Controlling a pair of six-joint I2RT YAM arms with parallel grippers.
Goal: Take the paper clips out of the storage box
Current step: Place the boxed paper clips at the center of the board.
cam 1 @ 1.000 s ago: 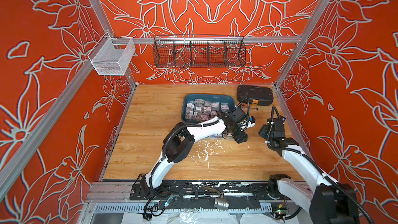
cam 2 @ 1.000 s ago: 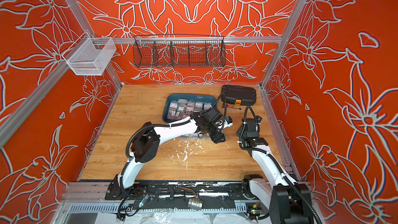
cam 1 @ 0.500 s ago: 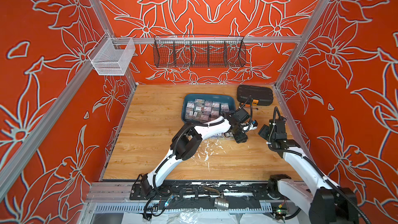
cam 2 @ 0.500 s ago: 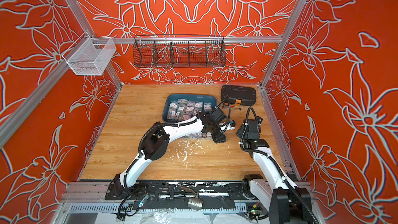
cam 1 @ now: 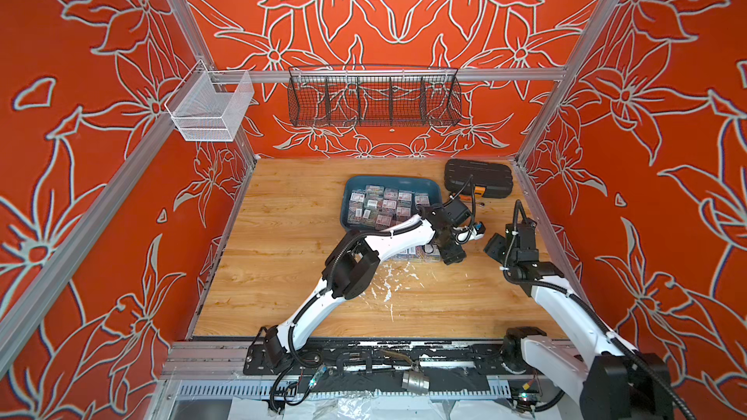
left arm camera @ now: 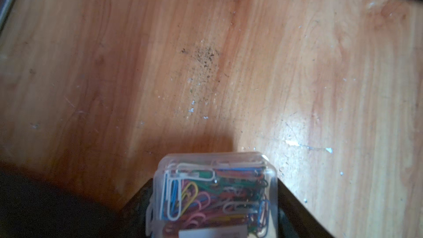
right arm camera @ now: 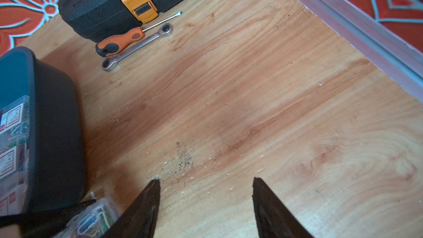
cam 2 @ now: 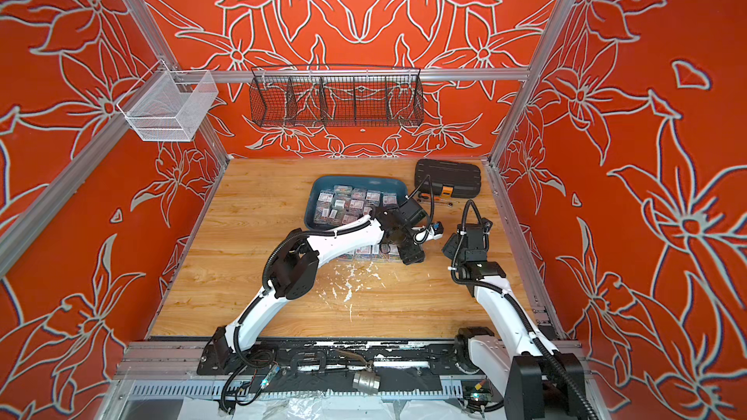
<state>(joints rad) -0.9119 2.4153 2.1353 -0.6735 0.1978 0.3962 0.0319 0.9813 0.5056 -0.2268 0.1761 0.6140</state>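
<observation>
The brown wooden table holds a teal plastic tray, black ribbed case, orange screwdriver, silver wrench, clear paper-clip boxes.

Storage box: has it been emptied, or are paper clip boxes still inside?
Not empty: in both top views many clear paper clip boxes fill the teal storage box; a few more sit outside it on the table.

Clear glossy plastic box of paper clips, scuffed wood-grain table, matt plastic storage box, ribbed plastic case
</observation>
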